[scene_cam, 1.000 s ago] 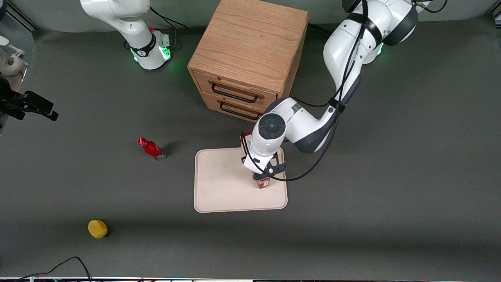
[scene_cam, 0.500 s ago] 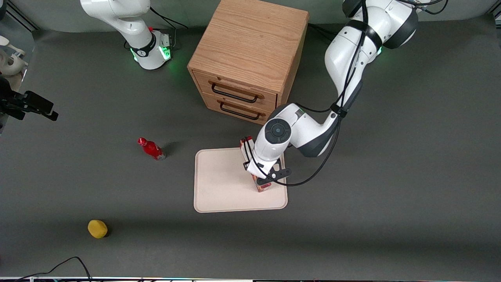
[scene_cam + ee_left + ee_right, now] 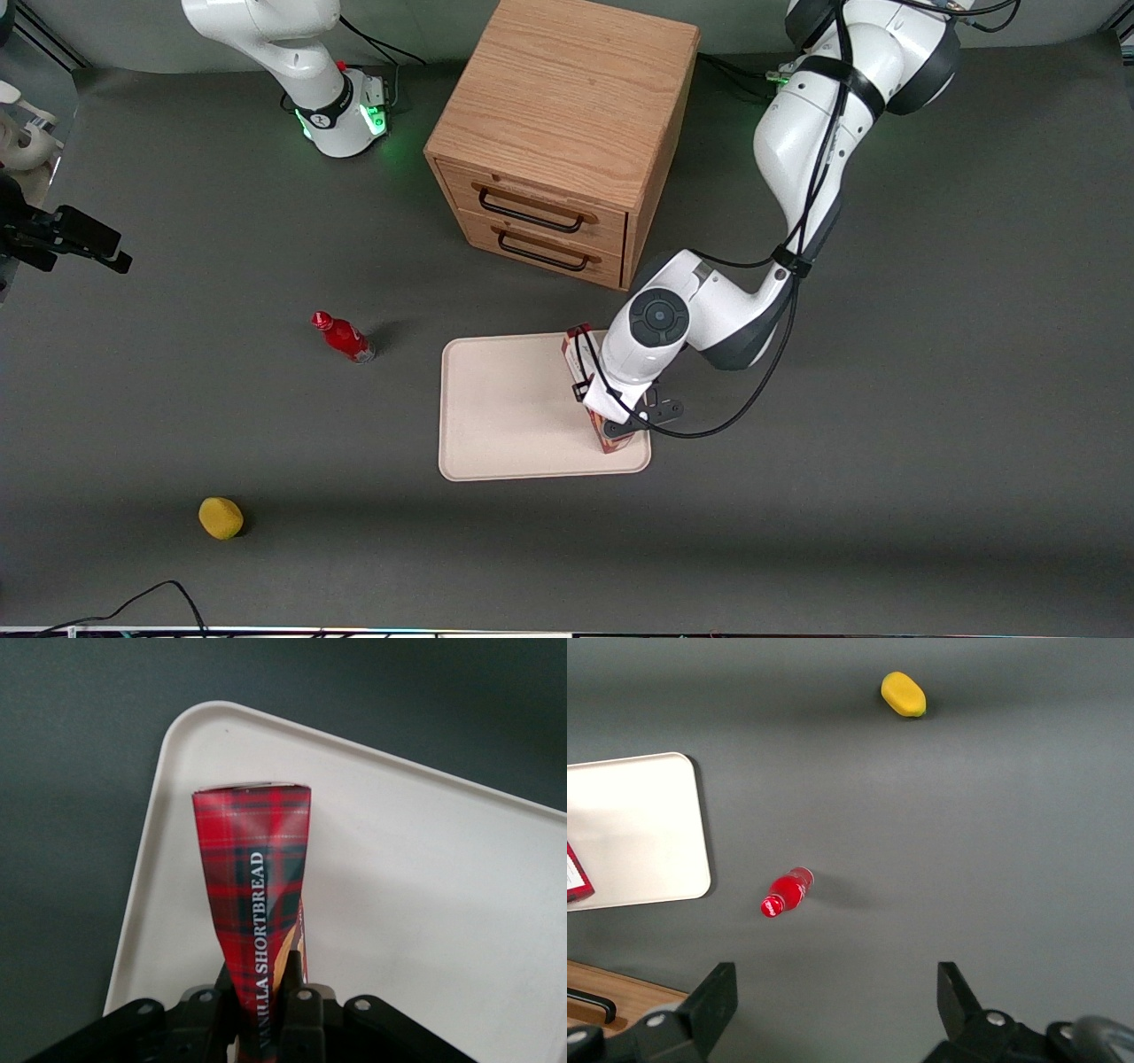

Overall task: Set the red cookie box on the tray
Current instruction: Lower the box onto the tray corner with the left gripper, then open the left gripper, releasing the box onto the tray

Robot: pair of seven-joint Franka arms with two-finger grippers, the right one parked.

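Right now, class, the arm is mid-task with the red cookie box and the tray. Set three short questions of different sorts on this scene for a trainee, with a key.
1. True or false: the claw is shut on the red cookie box above the tray.
2. Multiple choice: which lies nearest the front camera? A. the wooden drawer cabinet B. the yellow object C. the small red bottle
3. Fill in: the white lettering on the box reads "VANILLA ____".

Key
1. True: the fingers clamp the box over the tray's part toward the working arm's end.
2. B
3. SHORTBREAD
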